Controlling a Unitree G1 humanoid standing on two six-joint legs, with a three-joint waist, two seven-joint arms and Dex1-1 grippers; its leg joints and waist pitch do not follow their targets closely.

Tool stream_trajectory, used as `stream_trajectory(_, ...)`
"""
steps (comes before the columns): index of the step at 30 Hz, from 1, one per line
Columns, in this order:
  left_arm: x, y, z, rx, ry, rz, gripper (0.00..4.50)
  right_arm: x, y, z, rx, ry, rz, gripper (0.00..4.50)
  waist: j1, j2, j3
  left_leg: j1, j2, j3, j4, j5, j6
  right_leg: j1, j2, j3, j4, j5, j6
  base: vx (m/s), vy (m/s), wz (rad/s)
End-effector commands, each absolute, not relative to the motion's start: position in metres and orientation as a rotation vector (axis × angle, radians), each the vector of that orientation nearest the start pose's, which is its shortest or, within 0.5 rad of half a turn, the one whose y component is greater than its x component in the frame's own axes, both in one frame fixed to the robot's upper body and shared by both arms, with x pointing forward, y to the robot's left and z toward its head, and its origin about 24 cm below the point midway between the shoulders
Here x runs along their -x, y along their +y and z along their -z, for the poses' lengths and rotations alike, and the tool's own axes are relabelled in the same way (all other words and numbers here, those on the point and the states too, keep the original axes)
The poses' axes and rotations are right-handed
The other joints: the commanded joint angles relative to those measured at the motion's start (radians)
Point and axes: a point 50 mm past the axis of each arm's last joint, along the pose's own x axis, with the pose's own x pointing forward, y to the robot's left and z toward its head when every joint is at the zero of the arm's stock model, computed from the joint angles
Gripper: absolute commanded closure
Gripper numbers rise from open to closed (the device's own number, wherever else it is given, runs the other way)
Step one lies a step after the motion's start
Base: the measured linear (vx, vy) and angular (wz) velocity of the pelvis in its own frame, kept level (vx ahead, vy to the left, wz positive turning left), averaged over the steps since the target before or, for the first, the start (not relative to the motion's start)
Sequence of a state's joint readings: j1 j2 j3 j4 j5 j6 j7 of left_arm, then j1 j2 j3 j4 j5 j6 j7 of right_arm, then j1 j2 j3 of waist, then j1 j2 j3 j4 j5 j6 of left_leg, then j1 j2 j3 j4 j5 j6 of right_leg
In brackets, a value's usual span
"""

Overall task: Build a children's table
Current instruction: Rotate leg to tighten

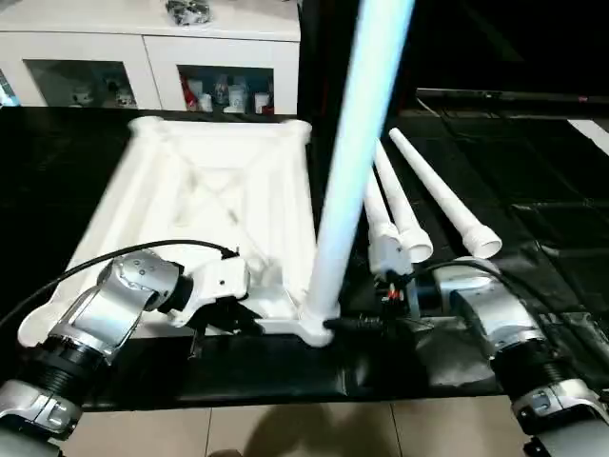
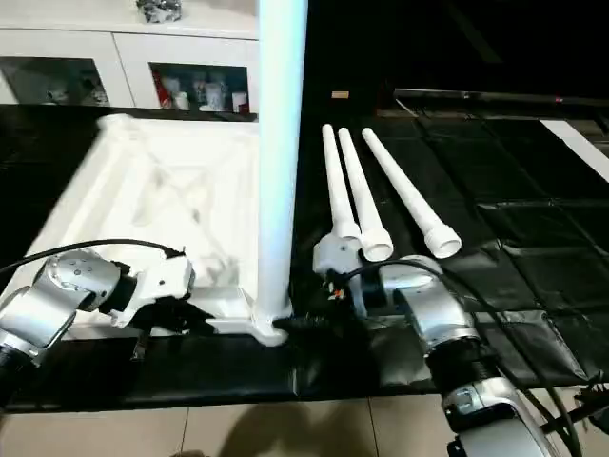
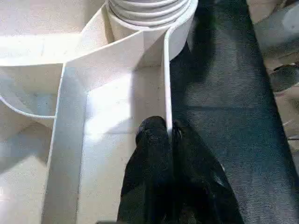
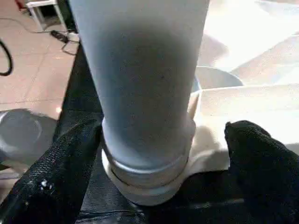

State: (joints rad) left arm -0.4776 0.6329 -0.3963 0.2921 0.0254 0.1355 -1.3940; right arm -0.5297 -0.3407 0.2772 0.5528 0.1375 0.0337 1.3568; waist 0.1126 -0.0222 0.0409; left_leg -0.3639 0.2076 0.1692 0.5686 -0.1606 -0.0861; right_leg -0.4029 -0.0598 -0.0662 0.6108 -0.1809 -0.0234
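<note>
The white table top [image 1: 219,190] lies upside down on a black worktop [image 2: 533,238], with pale floor tiles [image 1: 285,428] in front and a white cabinet [image 1: 143,48] (glass doors) behind. One leg [image 2: 278,171] stands upright in the near corner socket; three legs [image 2: 381,205] lie beside. The left gripper [image 3: 170,135] has its jaws clamped on the top's rim; the right gripper [image 4: 163,140] has its jaws apart around the leg's base.

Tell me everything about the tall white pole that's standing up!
The standing leg is a smooth white plastic tube, upright, with its ringed bottom end sitting in the near corner socket of the upside-down tabletop. Its top runs out of the picture. The right gripper has a black finger on each side of its base, with a gap showing beside one. The left gripper pinches the tabletop's rim nearby.
</note>
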Motion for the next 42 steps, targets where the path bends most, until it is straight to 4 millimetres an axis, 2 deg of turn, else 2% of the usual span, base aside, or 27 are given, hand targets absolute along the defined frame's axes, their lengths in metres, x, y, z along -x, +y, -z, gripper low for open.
stream_trajectory(1,-0.275,0.163,-0.055,-0.664,0.645,1.622,4.5,-0.299,-0.121,-0.054,0.228,0.332,-1.562,0.21,-0.006,0.001,-0.056,0.011,0.025,0.003,-0.058,-0.235,0.027,0.048,-0.071,0.047,-0.072,-0.241,-0.178,0.0,0.0,0.0)
stream_trajectory(17,-0.276,0.164,-0.055,-0.68,0.645,1.642,4.5,-0.297,-0.113,-0.048,0.177,0.337,-1.611,1.59,-0.004,0.005,-0.058,0.012,0.027,0.001,-0.057,-0.235,0.021,0.048,-0.071,0.046,-0.069,-0.224,-0.187,0.0,0.0,0.0)
stream_trajectory(22,-0.276,0.164,-0.054,-0.671,0.65,1.626,4.5,-0.293,-0.112,-0.046,0.155,0.337,-1.624,1.76,-0.004,0.004,-0.058,0.013,0.026,0.001,-0.057,-0.235,0.021,0.048,-0.071,0.046,-0.069,-0.23,-0.185,0.0,0.0,0.0)
stream_trajectory(23,-0.278,0.164,-0.054,-0.658,0.648,1.597,4.5,-0.291,-0.111,-0.045,0.138,0.334,-1.624,1.76,-0.004,0.001,-0.058,0.012,0.026,0.002,-0.057,-0.232,0.022,0.048,-0.07,0.046,-0.069,-0.226,-0.184,0.0,0.0,0.0)
stream_trajectory(26,-0.282,0.162,-0.054,-0.62,0.636,1.538,4.5,-0.289,-0.109,-0.044,0.1,0.322,-1.604,1.76,-0.003,0.004,-0.057,0.014,0.027,0.003,-0.057,-0.234,0.022,0.047,-0.07,0.047,-0.07,-0.228,-0.186,0.0,0.0,0.0)
stream_trajectory(29,-0.29,0.154,-0.056,-0.503,0.59,1.408,4.5,-0.298,-0.099,-0.04,0.015,0.288,-1.412,1.76,-0.007,0.005,-0.05,0.014,0.025,0.0,-0.063,-0.274,0.007,0.045,-0.071,0.046,-0.076,-0.304,-0.174,0.0,0.0,0.0)
stream_trajectory(30,-0.291,0.152,-0.056,-0.485,0.583,1.382,4.5,-0.299,-0.097,-0.039,0.008,0.281,-1.376,1.76,-0.013,0.003,-0.046,0.016,0.022,-0.002,-0.064,-0.308,-0.007,0.044,-0.074,0.046,-0.083,-0.376,-0.156,0.0,0.0,0.0)
stream_trajectory(31,-0.295,0.148,-0.057,-0.451,0.57,1.33,4.5,-0.302,-0.092,-0.037,-0.011,0.28,-1.305,1.76,-0.015,0.005,-0.049,0.017,0.02,-0.007,-0.064,-0.321,-0.015,0.047,-0.078,0.044,-0.09,-0.437,-0.134,0.0,0.0,0.0)
stream_trajectory(32,-0.297,0.146,-0.057,-0.427,0.562,1.293,4.5,-0.304,-0.088,-0.035,-0.025,0.281,-1.255,1.76,-0.02,0.004,-0.048,0.018,0.02,-0.007,-0.065,-0.32,-0.019,0.044,-0.077,0.045,-0.091,-0.445,-0.129,0.0,0.0,0.0)
stream_trajectory(35,-0.305,0.136,-0.057,-0.365,0.544,1.157,4.5,-0.31,-0.071,-0.031,-0.059,0.281,-1.125,1.77,-0.04,0.003,-0.048,0.009,0.016,-0.012,-0.068,-0.315,-0.029,0.049,-0.074,0.041,-0.091,-0.453,-0.115,0.0,0.0,0.0)
stream_trajectory(36,-0.308,0.132,-0.057,-0.337,0.542,1.09,4.5,-0.313,-0.063,-0.03,-0.072,0.29,-1.068,1.77,-0.044,0.007,-0.05,0.015,0.015,-0.012,-0.065,-0.322,-0.029,0.045,-0.074,0.041,-0.094,-0.453,-0.116,0.0,0.0,0.0)
stream_trajectory(37,-0.312,0.128,-0.057,-0.301,0.54,1.008,4.5,-0.316,-0.053,-0.029,-0.082,0.303,-1.004,1.77,-0.055,0.003,-0.05,0.015,0.014,-0.009,-0.063,-0.319,-0.026,0.043,-0.072,0.044,-0.092,-0.428,-0.13,0.0,0.0,0.0)
stream_trajectory(38,-0.312,0.127,-0.057,-0.296,0.538,0.996,4.5,-0.317,-0.051,-0.029,-0.08,0.304,-0.997,1.77,-0.057,0.003,-0.05,0.014,0.014,-0.01,-0.064,-0.314,-0.024,0.044,-0.072,0.043,-0.092,-0.422,-0.134,0.0,0.0,0.0)
stream_trajectory(39,-0.317,0.123,-0.058,-0.252,0.533,0.902,4.5,-0.319,-0.043,-0.029,-0.07,0.319,-0.946,1.77,-0.061,0.003,-0.05,0.014,0.013,-0.008,-0.062,-0.303,-0.019,0.043,-0.069,0.043,-0.091,-0.406,-0.137,0.0,0.0,0.0)
stream_trajectory(41,-0.319,0.119,-0.059,-0.22,0.527,0.85,4.5,-0.321,-0.037,-0.029,-0.073,0.34,-0.922,1.77,-0.059,0.003,-0.053,0.017,0.012,-0.006,-0.058,-0.289,-0.006,0.043,-0.069,0.045,-0.092,-0.379,-0.145,0.0,0.0,0.0)
stream_trajectory(42,-0.32,0.117,-0.06,-0.208,0.525,0.833,4.5,-0.321,-0.034,-0.029,-0.078,0.35,-0.916,1.77,-0.06,0.004,-0.055,0.012,0.012,-0.004,-0.058,-0.261,0.002,0.047,-0.067,0.046,-0.087,-0.329,-0.155,0.0,0.0,0.0)
